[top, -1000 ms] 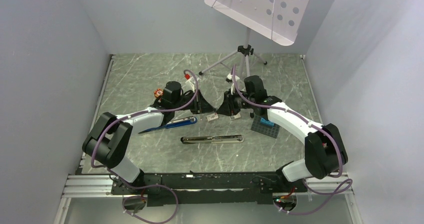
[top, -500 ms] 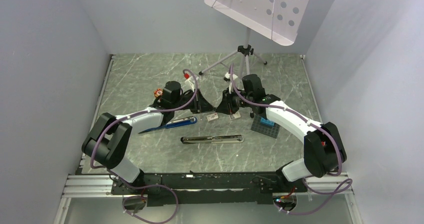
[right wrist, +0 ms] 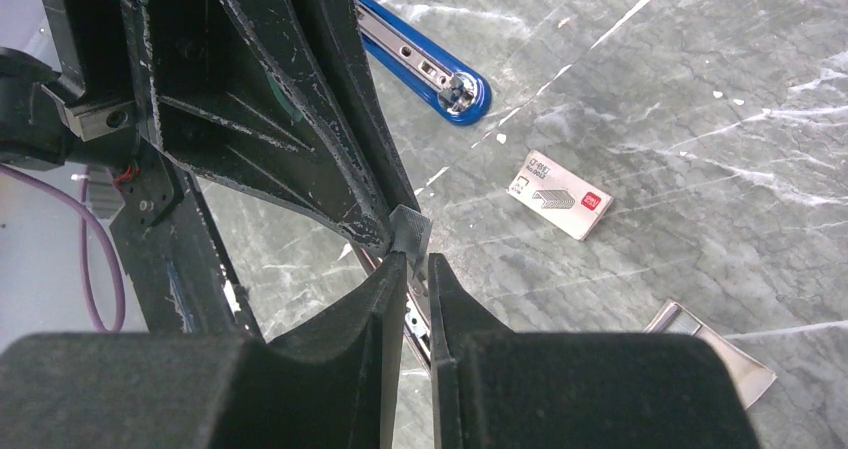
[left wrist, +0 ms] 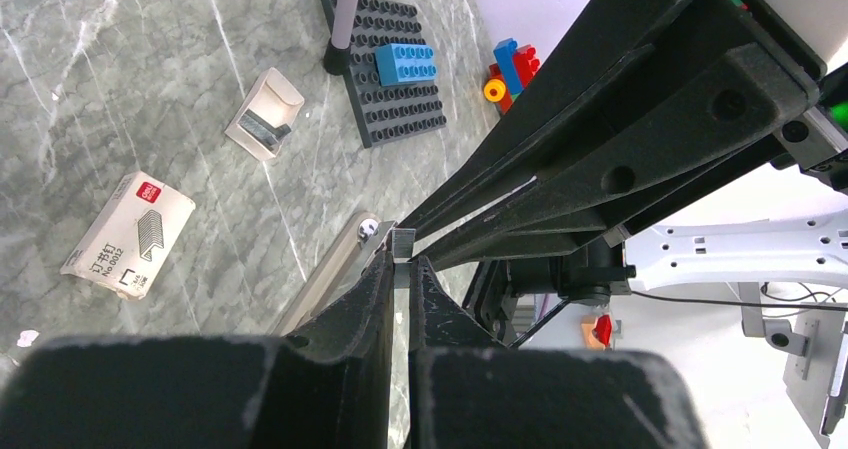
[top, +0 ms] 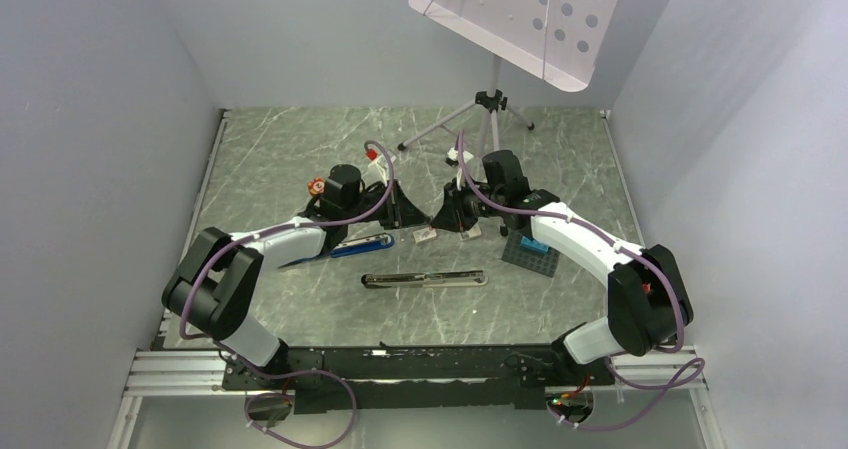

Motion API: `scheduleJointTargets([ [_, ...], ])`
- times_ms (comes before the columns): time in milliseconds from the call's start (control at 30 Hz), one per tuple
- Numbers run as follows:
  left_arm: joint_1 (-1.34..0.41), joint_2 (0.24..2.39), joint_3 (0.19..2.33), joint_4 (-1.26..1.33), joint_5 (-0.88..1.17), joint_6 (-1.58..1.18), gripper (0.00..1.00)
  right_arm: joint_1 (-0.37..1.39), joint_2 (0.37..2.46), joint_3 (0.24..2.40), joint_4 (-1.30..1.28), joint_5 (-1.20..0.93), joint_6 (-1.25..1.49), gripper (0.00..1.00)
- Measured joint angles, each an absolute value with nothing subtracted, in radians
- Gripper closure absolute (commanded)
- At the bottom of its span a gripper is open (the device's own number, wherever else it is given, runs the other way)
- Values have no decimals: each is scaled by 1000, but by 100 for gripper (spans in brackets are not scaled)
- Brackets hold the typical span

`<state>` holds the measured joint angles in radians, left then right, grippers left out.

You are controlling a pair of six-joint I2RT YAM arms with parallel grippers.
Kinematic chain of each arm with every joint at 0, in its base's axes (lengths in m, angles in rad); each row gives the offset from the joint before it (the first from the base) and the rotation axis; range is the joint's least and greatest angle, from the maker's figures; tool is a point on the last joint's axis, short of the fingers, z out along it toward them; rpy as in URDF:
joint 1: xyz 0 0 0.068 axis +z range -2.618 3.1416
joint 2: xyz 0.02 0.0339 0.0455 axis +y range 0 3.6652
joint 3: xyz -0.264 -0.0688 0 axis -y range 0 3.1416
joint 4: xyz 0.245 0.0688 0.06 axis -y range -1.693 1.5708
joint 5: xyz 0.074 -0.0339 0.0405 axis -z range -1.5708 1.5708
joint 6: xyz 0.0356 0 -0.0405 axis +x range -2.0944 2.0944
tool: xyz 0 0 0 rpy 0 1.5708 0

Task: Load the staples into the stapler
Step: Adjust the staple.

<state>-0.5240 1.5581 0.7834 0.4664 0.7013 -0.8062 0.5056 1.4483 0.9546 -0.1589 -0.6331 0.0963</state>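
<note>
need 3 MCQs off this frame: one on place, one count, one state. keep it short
1. Where are the staples?
A) inside the staple box
B) pinched between the left gripper and right gripper
C) on the brick baseplate

2. How many staplers lie on the table?
A) one
B) three
C) two

3. The silver stapler is:
A) lying opened out flat
B) held by the right gripper
C) standing upright

Key:
1 B: both wrist views show the grey block where the two sets of fingertips meet, above the table.
2 C: one blue stapler and one silver.
3 A: it stretches in one long line on the table, with no gripper on it.
</note>
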Motion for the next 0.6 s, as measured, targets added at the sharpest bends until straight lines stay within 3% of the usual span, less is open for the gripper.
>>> scheduleJointTargets([
  [267,-524,1558,783,467,701,-807,90,508,1448,955,-160,-633,96,87],
  [600,-522,1558,783,467,701,-807,90,513,1462,961,-160,-632,96,84],
])
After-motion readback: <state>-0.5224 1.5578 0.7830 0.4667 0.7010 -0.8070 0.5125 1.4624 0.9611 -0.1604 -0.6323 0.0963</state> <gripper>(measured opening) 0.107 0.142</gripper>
